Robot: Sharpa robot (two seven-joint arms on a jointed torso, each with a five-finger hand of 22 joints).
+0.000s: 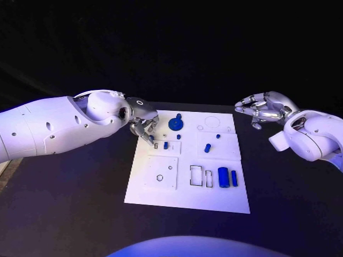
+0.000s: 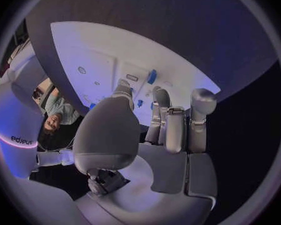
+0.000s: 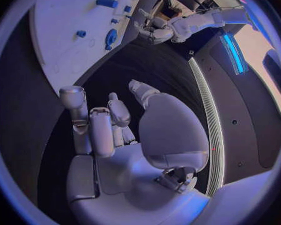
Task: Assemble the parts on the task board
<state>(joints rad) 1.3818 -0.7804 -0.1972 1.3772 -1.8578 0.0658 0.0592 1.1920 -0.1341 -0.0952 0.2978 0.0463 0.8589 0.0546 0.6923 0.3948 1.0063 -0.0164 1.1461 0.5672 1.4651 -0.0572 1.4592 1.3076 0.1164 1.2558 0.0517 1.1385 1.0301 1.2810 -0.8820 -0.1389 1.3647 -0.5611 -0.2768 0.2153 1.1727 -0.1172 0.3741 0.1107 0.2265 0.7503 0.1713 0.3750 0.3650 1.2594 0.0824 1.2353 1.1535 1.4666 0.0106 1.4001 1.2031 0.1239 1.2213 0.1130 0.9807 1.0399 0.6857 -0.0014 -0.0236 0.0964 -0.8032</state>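
Task board: I see the white task board point(image 1: 188, 201) lying flat in the middle of the black table point(image 1: 63, 214); every place below is given relative to this board.

Left robot hand: my left robot hand point(image 1: 144, 124) hangs over the board's far left corner, fingers pointing down at the board; from the head view I cannot tell whether the fingertips hold anything; the left wrist view shows the left robot hand point(image 2: 168, 122) with fingers bent towards the thumb over the board, and I see nothing between them, so I read it as released.

Right robot hand: my right robot hand point(image 1: 264, 108) hovers off the board's far right corner, over bare table; the fingers are curled inward and I see nothing in them; the right wrist view shows the fingers point(image 3: 97, 130) bent over dark table, clear of the board.

Parts: a round blue disc point(image 1: 176, 123) sits near the board's far edge; a small blue peg point(image 1: 207, 148) lies near the board's middle; two blue blocks point(image 1: 227, 176) stand side by side towards its near right; the right wrist view shows the disc point(image 3: 110, 37) from the opposite side.
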